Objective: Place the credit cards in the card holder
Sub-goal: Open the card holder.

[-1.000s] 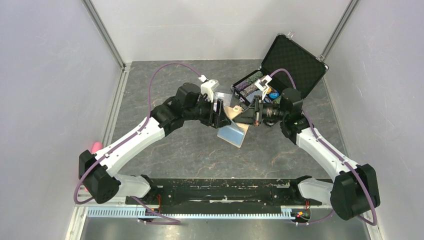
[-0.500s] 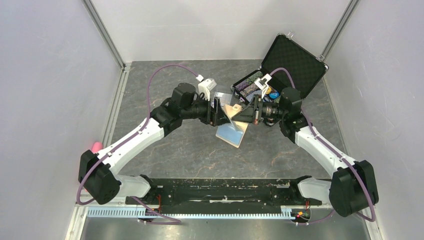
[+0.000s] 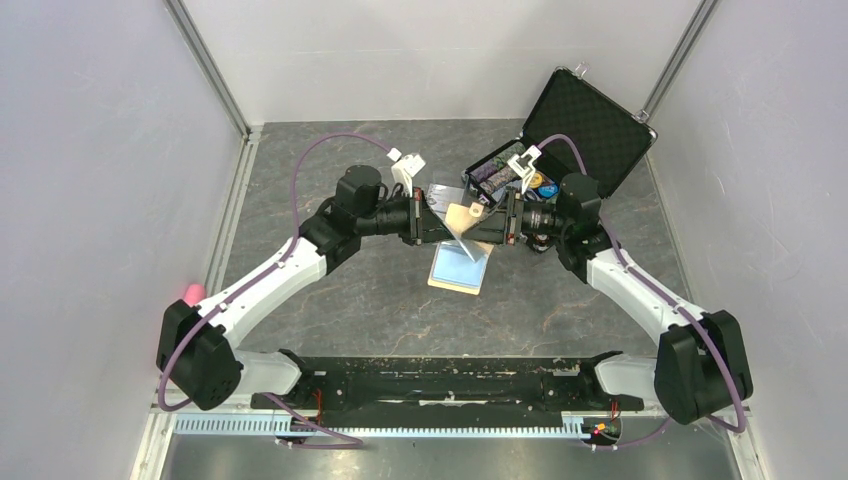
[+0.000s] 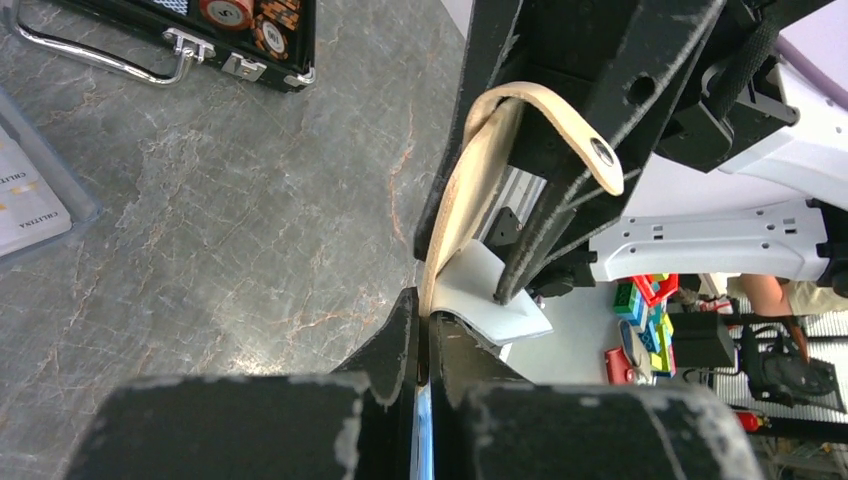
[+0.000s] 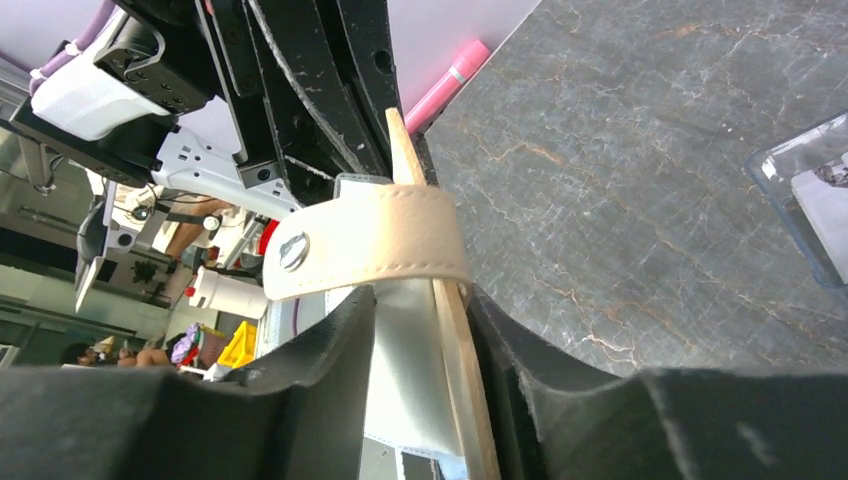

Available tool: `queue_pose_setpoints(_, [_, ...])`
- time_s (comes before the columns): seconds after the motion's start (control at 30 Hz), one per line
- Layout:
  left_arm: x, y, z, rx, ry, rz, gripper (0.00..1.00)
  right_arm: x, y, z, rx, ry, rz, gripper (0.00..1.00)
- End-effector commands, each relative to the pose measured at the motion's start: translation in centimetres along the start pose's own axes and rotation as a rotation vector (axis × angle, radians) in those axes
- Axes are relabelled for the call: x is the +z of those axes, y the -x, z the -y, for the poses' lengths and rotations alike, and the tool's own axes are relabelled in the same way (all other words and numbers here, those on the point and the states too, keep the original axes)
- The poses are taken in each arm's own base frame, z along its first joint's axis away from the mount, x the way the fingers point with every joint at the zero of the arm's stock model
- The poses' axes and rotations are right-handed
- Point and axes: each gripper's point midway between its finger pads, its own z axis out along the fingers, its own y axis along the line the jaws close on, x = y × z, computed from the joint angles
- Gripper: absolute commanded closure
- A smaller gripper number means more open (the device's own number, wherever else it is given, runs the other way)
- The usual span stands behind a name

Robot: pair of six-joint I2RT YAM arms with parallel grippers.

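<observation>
The card holder [image 3: 460, 266] hangs between my two grippers above the table's middle, its light blue lining facing up and its tan snap strap [image 5: 380, 240] curled over the top. My left gripper [image 4: 425, 305] is shut on the edge of its tan panel [image 4: 470, 190]. My right gripper [image 5: 420, 300] faces it from the other side. Its jaws stand apart around the panel, and a gap shows on one side. In the top view the left gripper [image 3: 437, 222] and right gripper [image 3: 486, 225] nearly meet. The credit cards [image 3: 443, 193] lie in a clear tray just behind the grippers, also seen in the left wrist view [image 4: 25, 200].
A black poker-chip case [image 3: 585, 125] stands open at the back right, its handle and chips showing in the left wrist view [image 4: 170, 20]. A pink object [image 3: 190, 292] lies by the left wall. Grey walls close in the table on three sides.
My left gripper has shut on the card holder and my right gripper has loosened its jaws. My left wrist shifted slightly toward the back, and the holder's blue side swung lower.
</observation>
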Motion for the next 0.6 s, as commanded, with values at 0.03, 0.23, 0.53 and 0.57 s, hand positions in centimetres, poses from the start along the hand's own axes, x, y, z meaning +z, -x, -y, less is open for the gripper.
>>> queue_pose_setpoints(0.03, [-1.2,1.5,1.4,-0.009,-0.037,0.054,0.98,-0.2,1.4,-0.5,-0.076,0.012,-0.005,0.46])
queue_pose_setpoints(0.23, [-1.5,0.2,1.0,-0.052,-0.003,-0.01,0.98,-0.5,1.2,-1.2,-0.124,0.049,-0.045,0.18])
queue_pose_setpoints(0.53, [-1.2,-0.9,0.3,-0.082,0.01,-0.073,0.98,0.8,-3.0,-0.1,-0.182,-0.008,-0.206,0.18])
queue_pose_setpoints(0.57, [-1.2,-1.0,0.4,-0.082,0.006,-0.081,0.98,1.0,-3.3,0.4,-0.181,-0.04,-0.221,0.23])
